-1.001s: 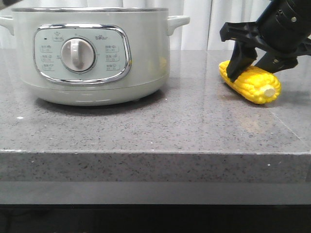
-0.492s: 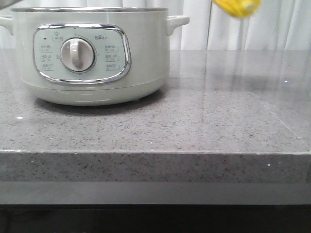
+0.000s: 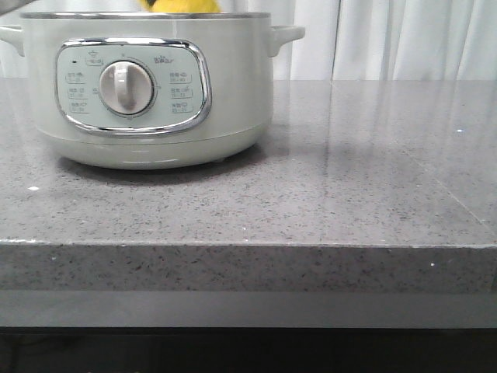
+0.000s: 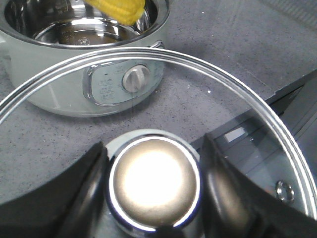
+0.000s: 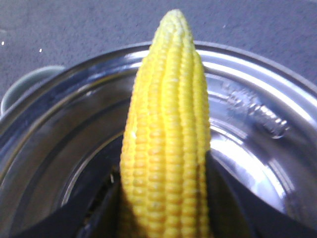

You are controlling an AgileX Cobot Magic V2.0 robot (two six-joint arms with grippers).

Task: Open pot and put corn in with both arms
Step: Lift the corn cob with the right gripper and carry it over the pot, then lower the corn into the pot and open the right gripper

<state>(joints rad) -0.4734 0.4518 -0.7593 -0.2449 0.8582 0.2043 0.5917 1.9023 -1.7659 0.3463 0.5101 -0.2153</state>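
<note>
The right hand [image 5: 163, 218] grips the corn [image 5: 166, 134] over the open pot [image 3: 147, 93]. The left hand [image 4: 153, 183] clamps the lid [image 4: 247, 114] knob, held aside. Lowering before release should avoid a clattering drop.

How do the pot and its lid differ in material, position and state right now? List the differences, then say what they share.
The pot is opaque grey-green and stands on the counter; the lid is clear glass, held away from it by the left gripper. The pot is open, with corn above it. Both are round and steel-rimmed.
</note>
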